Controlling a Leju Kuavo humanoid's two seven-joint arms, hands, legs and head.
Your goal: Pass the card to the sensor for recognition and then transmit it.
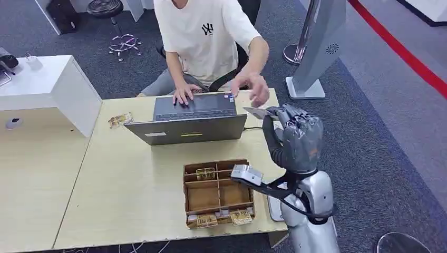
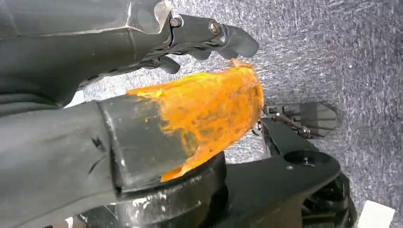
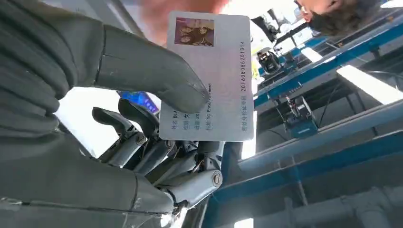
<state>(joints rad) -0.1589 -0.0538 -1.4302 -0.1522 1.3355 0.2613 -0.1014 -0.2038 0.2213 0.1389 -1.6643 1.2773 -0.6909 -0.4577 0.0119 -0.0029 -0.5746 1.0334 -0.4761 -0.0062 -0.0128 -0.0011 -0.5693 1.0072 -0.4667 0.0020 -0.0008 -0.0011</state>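
Note:
My right hand [image 1: 296, 138] is raised over the table's right side, beside the laptop [image 1: 194, 120]. It pinches a white card [image 1: 256, 113] flat between thumb and fingers. The right wrist view shows the card [image 3: 223, 76] close up, with a small photo and printed lines; the thumb [image 3: 152, 78] presses on its face and the fingers [image 3: 157, 152] lie behind it. A person's hand [image 1: 254, 87] hovers just beyond the card without touching it. My left hand [image 2: 190, 109], its thumb smeared orange, hangs over grey carpet and holds nothing.
A wooden compartment box [image 1: 217, 195] with several clear-and-gold pieces stands at the table's front edge, below my right arm. A flat grey device [image 1: 274, 208] lies partly hidden under that arm. A person sits behind the laptop. One loose clear-and-gold piece lies just left of the laptop.

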